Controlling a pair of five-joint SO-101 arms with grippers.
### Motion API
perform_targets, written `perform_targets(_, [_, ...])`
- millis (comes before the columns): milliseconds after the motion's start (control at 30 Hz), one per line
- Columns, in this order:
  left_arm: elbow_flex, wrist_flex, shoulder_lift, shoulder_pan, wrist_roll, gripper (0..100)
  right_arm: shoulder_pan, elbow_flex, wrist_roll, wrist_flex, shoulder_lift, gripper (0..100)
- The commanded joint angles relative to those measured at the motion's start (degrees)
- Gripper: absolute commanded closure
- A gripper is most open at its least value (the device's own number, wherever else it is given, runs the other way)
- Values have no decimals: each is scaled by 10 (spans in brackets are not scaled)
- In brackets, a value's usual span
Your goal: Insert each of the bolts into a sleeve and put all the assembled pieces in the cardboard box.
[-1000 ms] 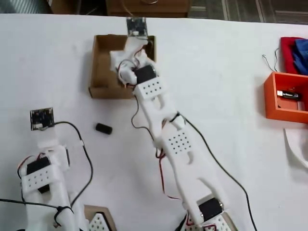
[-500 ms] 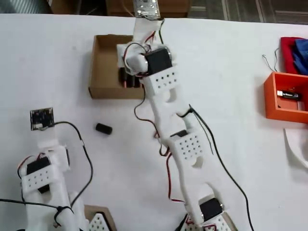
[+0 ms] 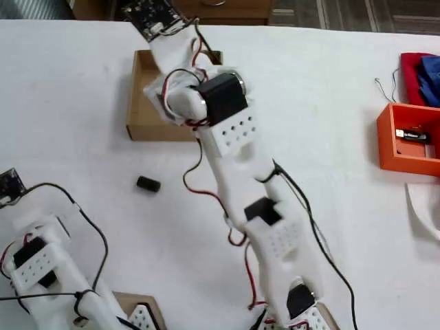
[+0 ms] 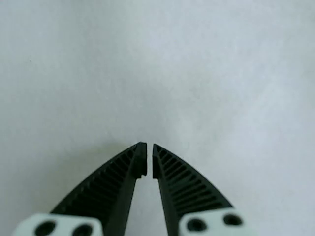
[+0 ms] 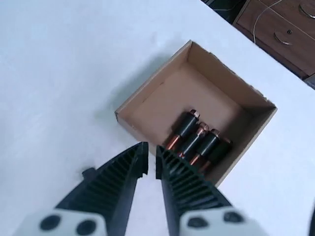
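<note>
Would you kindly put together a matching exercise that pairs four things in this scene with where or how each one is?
Column one:
1. assembled pieces
2. black sleeve
3. orange box
4. left gripper

Column two:
a. shut, over the bare white table
b. near the right edge of the high view
c. lying side by side inside the cardboard box
d. alone on the table, outside the cardboard box

Pairs: 1-c, 2-d, 3-b, 4-a.
</note>
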Motion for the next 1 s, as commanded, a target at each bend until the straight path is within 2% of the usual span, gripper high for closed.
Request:
perform_targets(0, [-15,-7,-3,-13,-18,947,-12,258,7,12,-163,978])
perform_targets(67, [-14,-8,-3,-12,-18,947,-31,404,8,-20,-211,978])
perform_targets(167, [-11,-8,-2,-11,-18,948,-55,578,8,-125,-238,978])
perform_targets(233, [-3,-10,-6,-11,-18,947,-63,655,8,-207,-239,978])
perform_targets(300, [0,-10,-6,-1,-18,947,-73,698,10,-245,-239,976])
perform_targets(567, [1,-10,-6,12,-21,947,-112,745,120,-281,-226,786])
perform_targets(700, [1,-10,-6,12,-21,947,-114,754,154,-338,-173,784])
perform_targets(967, [2,-10,-6,13,-21,947,-129,754,169,-429,-88,783])
